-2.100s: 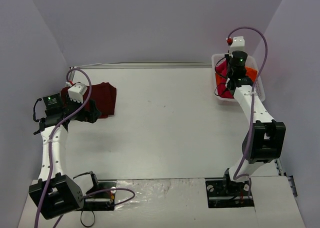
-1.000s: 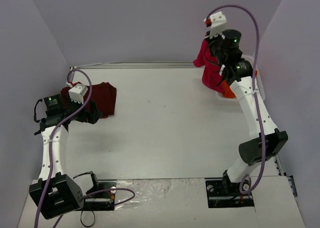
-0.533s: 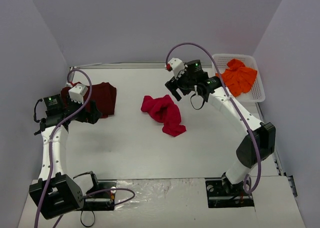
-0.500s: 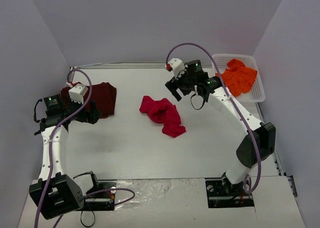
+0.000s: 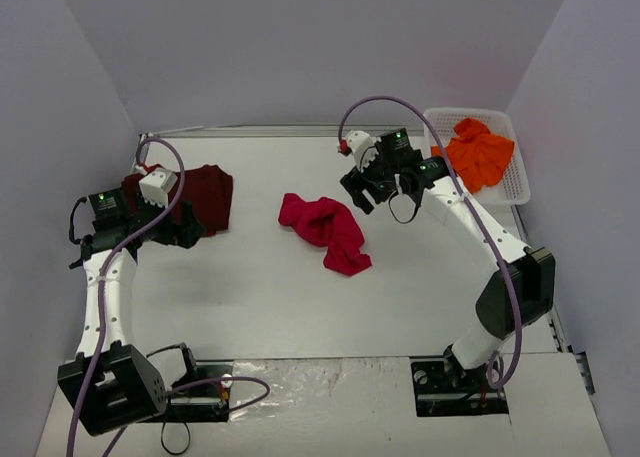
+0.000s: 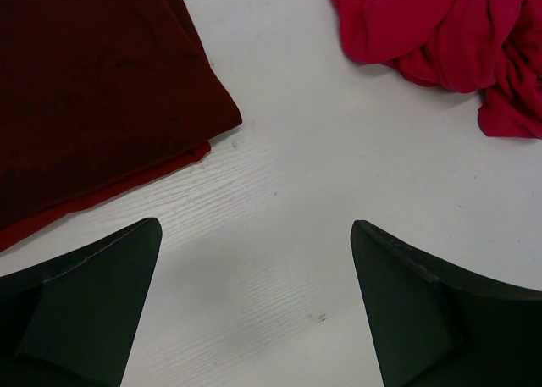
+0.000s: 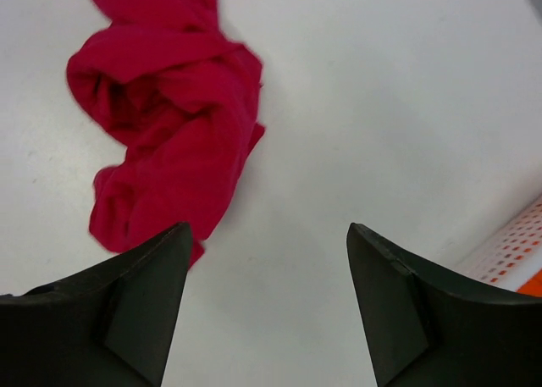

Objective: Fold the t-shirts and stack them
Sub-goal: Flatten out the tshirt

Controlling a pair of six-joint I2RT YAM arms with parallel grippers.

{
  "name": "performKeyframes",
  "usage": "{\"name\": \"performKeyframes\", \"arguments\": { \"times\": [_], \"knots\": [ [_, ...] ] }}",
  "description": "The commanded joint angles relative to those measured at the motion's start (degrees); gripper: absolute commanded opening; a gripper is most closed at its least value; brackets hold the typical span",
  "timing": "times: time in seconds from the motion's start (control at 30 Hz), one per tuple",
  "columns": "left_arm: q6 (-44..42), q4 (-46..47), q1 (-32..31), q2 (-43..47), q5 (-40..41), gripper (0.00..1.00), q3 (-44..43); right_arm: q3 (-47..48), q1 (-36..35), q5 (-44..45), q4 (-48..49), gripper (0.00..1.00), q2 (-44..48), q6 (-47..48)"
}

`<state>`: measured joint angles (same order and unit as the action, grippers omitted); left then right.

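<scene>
Top external view shows the red t-shirt (image 5: pixel 325 229) in the middle of the picture, lying in a soft crumpled heap on the white table (image 5: pixel 300 307). Its sleeves and neck are lost in the folds, so its shape is hard to make out. The maroon t-shirt (image 5: pixel 205 197) lies flat and folded at the left, and the left arm covers part of it. In the left wrist view it is cut off by the upper left corner. A thin brighter red edge peeks out under it, and I cannot tell what that edge belongs to. The orange t-shirt (image 5: pixel 478 152) sits bunched up in the white basket (image 5: pixel 518 185) at the upper right.

The left gripper (image 5: pixel 188 232) is low beside the maroon t-shirt, its arm bent at the elbow. Its two dark fingers are far apart with only bare table between them. The right arm reaches long across the table. The right gripper (image 5: pixel 358 192) hangs just right of the red heap, pointing down. Its fingers are apart too and hold nothing.

The basket is plastic with small holes.
</scene>
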<state>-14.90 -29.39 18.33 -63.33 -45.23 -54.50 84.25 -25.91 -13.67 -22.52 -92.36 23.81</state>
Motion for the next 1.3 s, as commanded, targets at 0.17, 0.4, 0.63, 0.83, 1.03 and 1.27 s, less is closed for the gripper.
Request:
{"name": "performKeyframes", "arguments": {
  "times": [0.17, 0.4, 0.63, 0.83, 1.03, 1.27],
  "knots": [
    [-0.84, 0.03, -0.31, 0.31, -1.79, 0.94, -0.96, -2.94, -4.31, -8.66, -21.51, 0.66, 0.24, 7.56],
    [-0.84, -0.32, -0.31, -1.62, -1.70, 0.94, -1.57, -10.15, -8.54, -7.07, -23.36, 0.65, -0.10, 9.41],
    [-0.92, -0.58, -0.31, -0.48, -1.09, 0.94, -1.49, -13.58, -8.45, -6.55, -19.06, 0.59, -5.72, 10.90],
    [-1.28, -0.23, -0.31, 1.72, -0.91, 0.94, -0.96, -11.92, -8.28, -5.05, -13.69, 0.58, -11.08, 10.29],
    [-1.45, -0.41, -0.22, 1.89, -0.91, 0.94, -0.96, -8.93, -7.66, -2.86, -10.00, 0.53, -14.60, 9.50],
    [-1.72, -0.32, -0.22, 1.46, -1.00, 0.94, -0.70, -8.05, -6.52, -0.83, -7.10, 0.39, -16.89, 8.97]
  ]
}}
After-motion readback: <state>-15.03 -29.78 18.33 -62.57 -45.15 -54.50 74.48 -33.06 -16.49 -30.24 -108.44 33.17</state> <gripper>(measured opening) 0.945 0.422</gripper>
